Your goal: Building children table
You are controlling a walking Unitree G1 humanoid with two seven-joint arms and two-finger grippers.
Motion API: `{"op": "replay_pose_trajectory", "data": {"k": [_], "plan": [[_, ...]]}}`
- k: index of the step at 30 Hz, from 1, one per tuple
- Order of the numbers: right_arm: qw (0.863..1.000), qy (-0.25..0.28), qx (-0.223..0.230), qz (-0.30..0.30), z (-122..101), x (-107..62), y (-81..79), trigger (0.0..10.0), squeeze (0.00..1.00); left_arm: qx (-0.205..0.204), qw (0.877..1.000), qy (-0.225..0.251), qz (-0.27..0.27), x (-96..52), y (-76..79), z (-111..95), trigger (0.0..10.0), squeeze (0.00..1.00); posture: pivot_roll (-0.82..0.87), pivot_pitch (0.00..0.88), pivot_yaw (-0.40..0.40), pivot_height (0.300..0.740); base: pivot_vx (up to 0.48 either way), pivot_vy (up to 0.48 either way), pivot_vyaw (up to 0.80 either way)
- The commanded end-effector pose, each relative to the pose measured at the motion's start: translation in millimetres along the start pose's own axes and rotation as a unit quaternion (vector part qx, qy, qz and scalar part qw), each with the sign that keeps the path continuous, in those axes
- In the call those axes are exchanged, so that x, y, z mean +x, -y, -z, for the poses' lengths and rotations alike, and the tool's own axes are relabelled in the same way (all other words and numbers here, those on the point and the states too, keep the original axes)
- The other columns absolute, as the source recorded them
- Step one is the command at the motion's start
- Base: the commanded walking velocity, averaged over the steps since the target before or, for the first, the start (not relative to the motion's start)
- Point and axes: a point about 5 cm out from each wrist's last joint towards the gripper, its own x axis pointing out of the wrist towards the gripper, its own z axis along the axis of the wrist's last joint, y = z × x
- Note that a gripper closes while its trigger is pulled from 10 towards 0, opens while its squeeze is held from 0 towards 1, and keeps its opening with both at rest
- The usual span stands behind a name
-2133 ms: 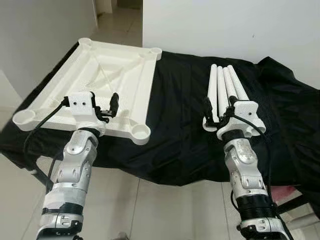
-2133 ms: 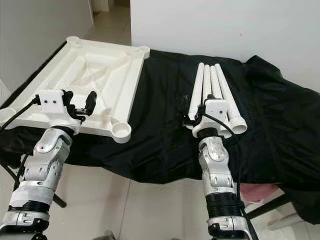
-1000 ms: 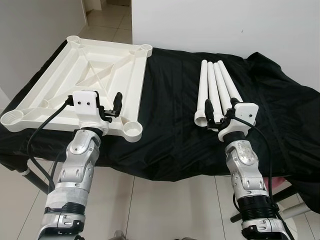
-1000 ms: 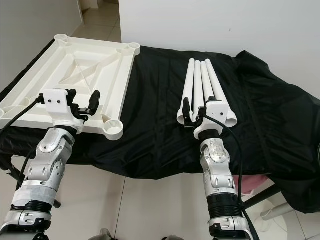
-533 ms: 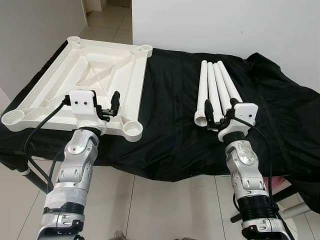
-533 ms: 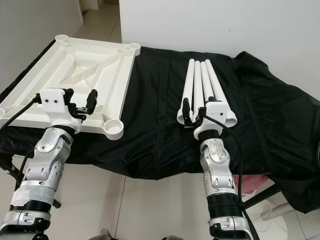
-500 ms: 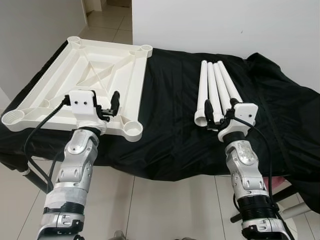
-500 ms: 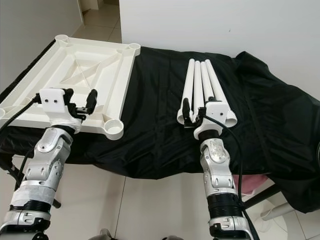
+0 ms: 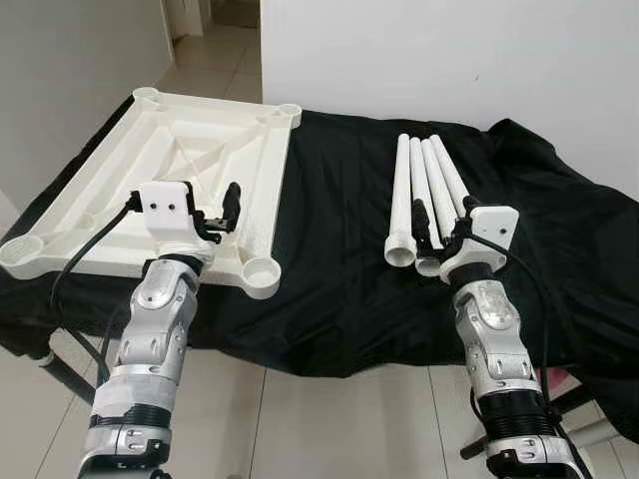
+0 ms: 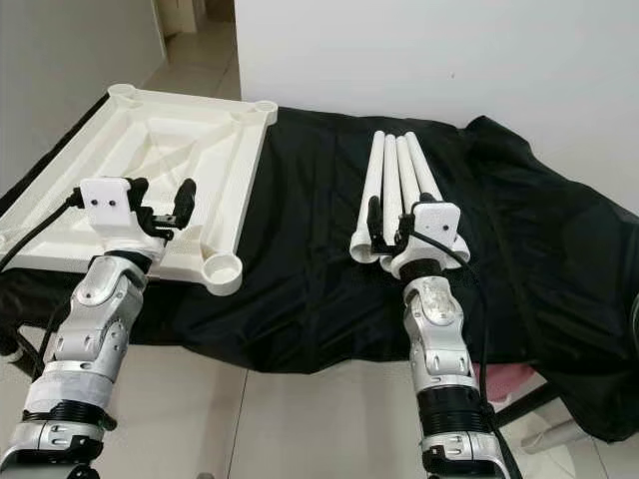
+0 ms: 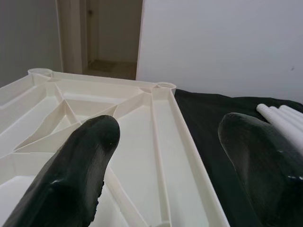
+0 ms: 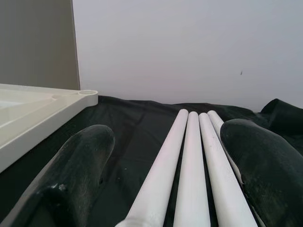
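Ribbed tabletop (image 9: 175,170), smooth round legs (image 9: 424,195), black cloth (image 9: 339,200).

A: What's on the table (image 9: 339,269)?

B: A cloth (image 9: 339,200) covers it and hangs over the front edge. On the cloth, the tabletop (image 9: 190,160) lies upside down at the left end, two corner sockets (image 9: 262,271) near the front edge, two at the back.

A: And the legs (image 9: 424,195)?

B: Four, side by side, right of centre, running from near the front edge toward the back, well apart from the tabletop.

A: The grippers?

B: The left gripper (image 9: 220,215) hangs over the tabletop's front part. The right gripper (image 9: 439,225) is at the legs' near ends. The wall (image 9: 449,60) stands behind the table, a doorway (image 9: 215,12) at back left
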Motion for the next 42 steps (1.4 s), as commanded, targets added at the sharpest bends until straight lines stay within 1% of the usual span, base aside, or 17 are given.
{"op": "replay_pose_trajectory", "data": {"k": [1, 9, 17, 22, 25, 29, 33, 37, 39, 40, 42], "plan": [[1.000, 0.000, -0.001, 0.004, 0.5, 1.2, 2.4, 10.0, 0.00, 0.001, 1.000, 0.000, -0.001, 2.6, 0.9, 0.8, 10.0, 0.00, 0.02, 0.000, -0.048, 0.740, 0.262, 0.000, 0.00], [1.000, -0.001, -0.003, 0.001, 0.9, 1.0, 2.5, 10.0, 0.00, 0.000, 1.000, 0.000, -0.003, 1.2, 1.3, 1.4, 10.0, 0.00, 0.02, 0.000, -0.052, 0.740, 0.254, 0.000, 0.00], [1.000, -0.003, -0.003, 0.002, 1.5, -0.2, 2.3, 10.0, 0.00, -0.010, 1.000, 0.001, -0.009, 0.3, 0.4, 2.3, 10.0, 0.00, 0.02, 0.000, -0.049, 0.740, 0.000, 0.000, 0.00], [1.000, -0.002, 0.004, 0.001, 1.1, -1.0, 2.1, 10.0, 0.00, -0.012, 1.000, -0.011, -0.008, 1.1, 0.1, 4.0, 10.0, 0.00, 0.01, 0.000, -0.048, 0.740, 0.000, 0.000, 0.00], [1.000, -0.008, 0.000, 0.002, 2.4, -1.3, 2.3, 10.0, 0.00, -0.019, 1.000, -0.019, -0.002, 2.1, 0.6, 5.3, 10.0, 0.00, 0.00, 0.000, -0.046, 0.740, 0.000, 0.000, 0.00], [1.000, -0.017, 0.000, 0.003, 5.8, -3.4, 3.5, 10.0, 0.00, -0.027, 0.999, -0.025, 0.020, 5.4, 6.2, 5.7, 10.0, 0.00, 0.02, 0.000, -0.066, 0.740, 0.000, 0.000, 0.00], [1.000, -0.020, 0.000, 0.003, 7.6, -3.9, 2.4, 10.0, 0.00, -0.030, 0.999, -0.025, 0.018, 6.6, 5.5, 4.6, 10.0, 0.00, 0.02, 0.000, -0.061, 0.740, 0.000, 0.000, 0.00], [1.000, -0.018, 0.001, 0.000, 7.6, -2.5, -1.3, 10.0, 0.00, -0.039, 0.999, -0.021, 0.001, 6.9, 3.0, 2.8, 10.0, 0.00, 0.02, 0.000, -0.047, 0.740, 0.000, 0.254, 0.00], [1.000, -0.018, 0.001, 0.000, 7.6, -2.5, -1.3, 10.0, 0.00, -0.039, 0.999, -0.021, 0.001, 6.9, 3.0, 2.8, 10.0, 0.00, 0.02, 0.000, -0.047, 0.740, 0.000, 0.277, 0.00], [1.000, -0.017, 0.001, 0.000, 7.4, -2.3, -2.3, 10.0, 0.00, -0.041, 0.999, -0.022, 0.001, 6.7, 3.1, 2.5, 10.0, 0.00, 0.02, 0.000, -0.034, 0.740, 0.000, 0.300, 0.00], [1.000, -0.017, 0.001, 0.003, 7.9, -3.0, -3.3, 10.0, 0.00, -0.038, 0.999, -0.026, 0.010, 7.5, 5.5, 1.8, 10.0, 0.00, 0.02, 0.000, -0.031, 0.740, 0.000, 0.300, 0.00]]}}
